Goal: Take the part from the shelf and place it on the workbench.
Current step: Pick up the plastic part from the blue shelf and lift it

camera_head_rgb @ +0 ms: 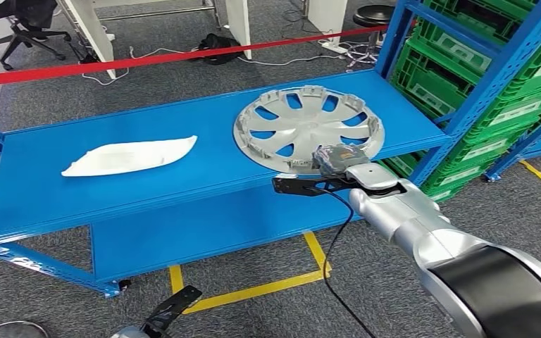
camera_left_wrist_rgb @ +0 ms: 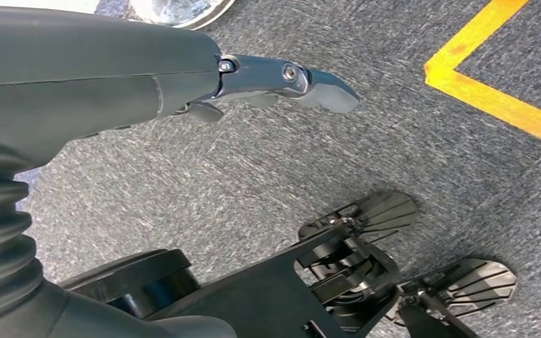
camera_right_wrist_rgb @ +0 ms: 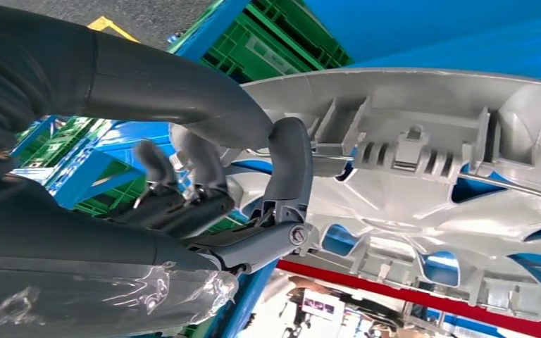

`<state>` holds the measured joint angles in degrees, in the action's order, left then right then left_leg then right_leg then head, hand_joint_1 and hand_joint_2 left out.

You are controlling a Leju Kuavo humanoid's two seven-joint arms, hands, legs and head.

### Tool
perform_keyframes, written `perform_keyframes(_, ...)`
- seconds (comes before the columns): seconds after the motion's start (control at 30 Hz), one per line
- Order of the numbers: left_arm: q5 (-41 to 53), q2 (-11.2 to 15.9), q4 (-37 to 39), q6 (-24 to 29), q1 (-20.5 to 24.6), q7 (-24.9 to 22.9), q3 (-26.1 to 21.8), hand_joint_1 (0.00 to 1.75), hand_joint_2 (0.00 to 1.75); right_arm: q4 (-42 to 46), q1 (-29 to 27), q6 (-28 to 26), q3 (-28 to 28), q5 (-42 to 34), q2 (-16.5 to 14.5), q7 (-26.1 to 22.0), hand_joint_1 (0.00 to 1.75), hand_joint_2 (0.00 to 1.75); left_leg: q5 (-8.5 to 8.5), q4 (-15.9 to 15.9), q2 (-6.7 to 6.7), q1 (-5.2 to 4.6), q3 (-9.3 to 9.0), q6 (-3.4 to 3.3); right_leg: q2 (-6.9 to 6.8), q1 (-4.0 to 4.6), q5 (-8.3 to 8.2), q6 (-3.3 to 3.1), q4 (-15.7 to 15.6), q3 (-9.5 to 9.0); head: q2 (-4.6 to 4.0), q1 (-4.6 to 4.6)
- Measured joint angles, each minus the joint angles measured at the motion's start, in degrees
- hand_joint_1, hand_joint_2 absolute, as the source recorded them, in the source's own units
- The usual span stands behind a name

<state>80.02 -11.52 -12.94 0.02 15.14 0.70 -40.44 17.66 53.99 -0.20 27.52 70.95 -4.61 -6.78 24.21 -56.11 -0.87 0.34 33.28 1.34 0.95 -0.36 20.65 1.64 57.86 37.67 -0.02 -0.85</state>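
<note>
A silver wheel cover lies inner side up on the top board of the blue shelf, its near rim at the board's front edge. My right hand is at that near rim. In the right wrist view the right hand grips the wheel cover, with fingers hooked over the rim and the thumb beneath. A white curved part lies further left on the same board. My left hand hangs low over the carpet, and the left wrist view shows this left hand holding nothing.
Green crates fill a blue rack right of the shelf. A lower blue board sits under the top one. Red barrier tape runs behind the shelf, and a yellow floor line crosses the carpet in front.
</note>
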Motion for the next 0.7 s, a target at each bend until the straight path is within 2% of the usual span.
perform_keyframes(0.13, -0.03, 0.0, 0.0, 0.0, -0.04, 0.0, 0.0, 0.0, 1.75, 0.0, 0.03, -0.14, 0.0, 0.0, 0.0, 0.01, 1.71, 1.75, 0.0, 0.0, 0.0, 0.0, -0.02, -0.01, 0.0, 0.0, 0.0, 0.0, -0.01, -0.03, 0.0, 0.01)
perform_keyframes(0.23, -0.03, 0.0, 0.0, 0.0, -0.08, 0.0, 0.0, 0.0, 1.75, 0.0, 0.04, -0.17, 0.0, 0.0, 0.0, 0.0, 1.62, 1.75, 0.0, 0.0, 0.0, 0.0, -0.04, -0.01, 0.0, 0.0, 0.0, 0.0, -0.02, -0.05, 0.0, 0.0)
perform_keyframes(0.27, -0.03, 0.0, 0.0, 0.0, -0.09, 0.0, 0.0, 0.0, 1.75, 0.0, 0.04, -0.17, 0.0, 0.0, 0.0, 0.0, 1.45, 1.75, 0.0, 0.0, 0.0, 0.0, -0.04, -0.01, 0.0, 0.0, 0.0, 0.0, -0.02, -0.05, 0.0, 0.01)
perform_keyframes(0.3, -0.03, 0.0, 0.0, 0.0, -0.09, 0.0, 0.0, 0.0, 1.75, 0.0, 0.04, -0.18, 0.0, 0.0, 0.0, 0.0, 1.11, 1.75, 0.0, 0.0, 0.0, 0.0, -0.04, -0.01, 0.0, 0.0, 0.0, 0.0, -0.02, -0.05, 0.0, 0.01)
perform_keyframes(0.37, -0.03, 0.0, 0.0, 0.0, -0.09, 0.0, 0.0, 0.0, 1.75, 0.0, 0.04, -0.22, 0.0, 0.01, 0.0, 0.0, 0.33, 1.75, 0.0, 0.0, 0.0, 0.0, -0.05, -0.01, 0.0, 0.0, 0.0, 0.0, -0.03, -0.06, 0.0, 0.01)
perform_keyframes(0.4, -0.03, 0.0, 0.0, 0.0, -0.09, 0.0, 0.0, 0.0, 1.75, 0.0, 0.04, -0.27, 0.0, 0.01, 0.0, 0.0, 0.07, 1.75, 0.0, 0.0, 0.0, 0.0, -0.05, -0.01, 0.01, 0.0, -0.01, 0.01, -0.03, -0.06, 0.0, 0.0)
perform_keyframes(0.43, -0.03, -0.01, 0.0, 0.0, -0.09, 0.0, 0.0, 0.0, 1.75, 0.0, 0.04, -0.36, 0.0, 0.02, 0.0, 0.0, 0.0, 1.75, 0.0, 0.0, 0.0, 0.0, -0.05, -0.01, 0.01, 0.0, -0.01, 0.02, -0.04, -0.06, 0.0, 0.01)
perform_keyframes(0.7, -0.05, -0.01, 0.0, 0.0, -0.09, 0.0, 0.0, 0.0, 1.75, 0.0, 0.04, -1.34, -0.02, 0.02, 0.0, 0.07, 0.0, 1.75, -0.03, 0.0, 0.0, 0.0, -0.06, -0.04, 0.02, 0.0, -0.08, 0.09, -0.07, -0.09, 0.0, 0.0)
